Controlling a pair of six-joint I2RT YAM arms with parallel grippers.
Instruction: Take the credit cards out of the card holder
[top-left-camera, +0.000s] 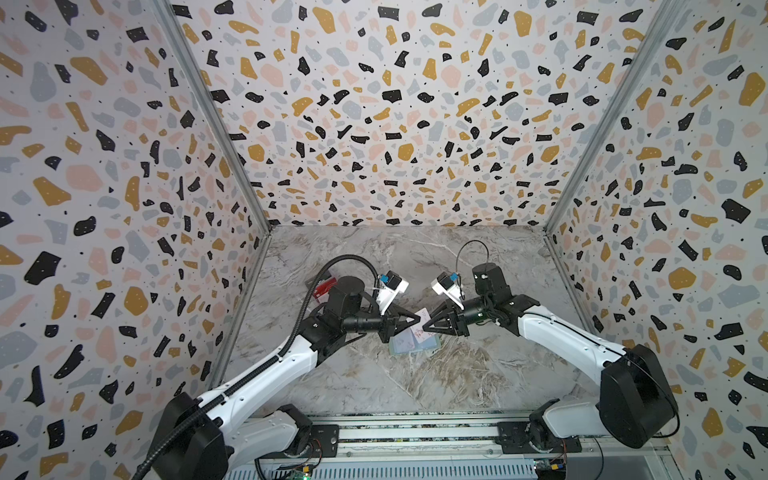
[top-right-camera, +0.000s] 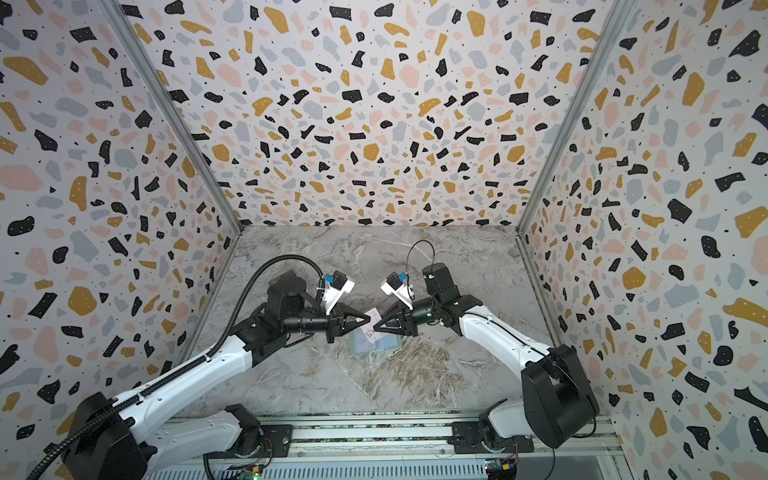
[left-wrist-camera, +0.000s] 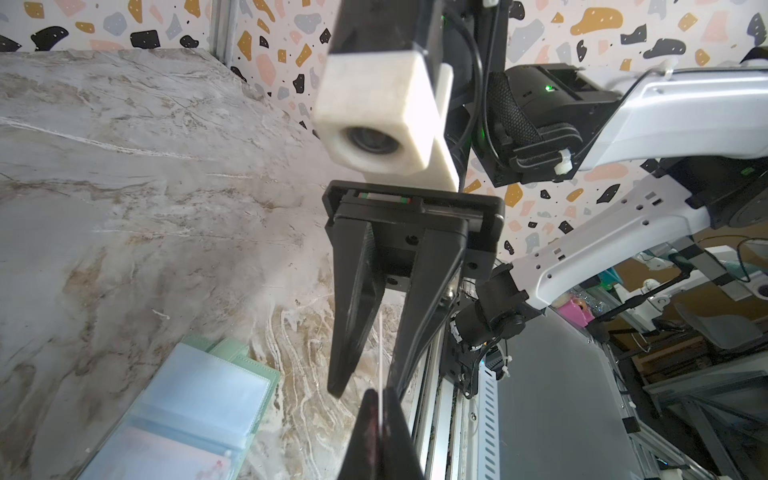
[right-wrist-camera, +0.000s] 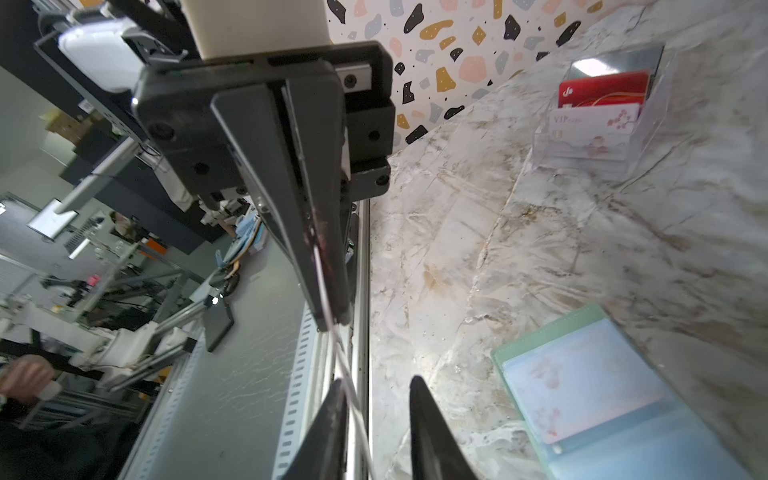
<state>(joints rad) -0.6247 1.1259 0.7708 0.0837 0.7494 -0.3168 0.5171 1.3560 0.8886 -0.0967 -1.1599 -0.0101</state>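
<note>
A white-pink credit card hangs in the air between my two grippers, above the card holder. My left gripper is shut on one edge of it; in the left wrist view the card shows edge-on, pinched at the gripper's tips. My right gripper stands open round the opposite edge, the card lying beside one finger with a gap to the other. The mint-green card holder lies open on the table, a flowered card in its clear sleeve.
A clear plastic box with a red card and a white-pink card stands at the back left of the marble table, behind my left arm, where a top view shows it. Patterned walls enclose three sides.
</note>
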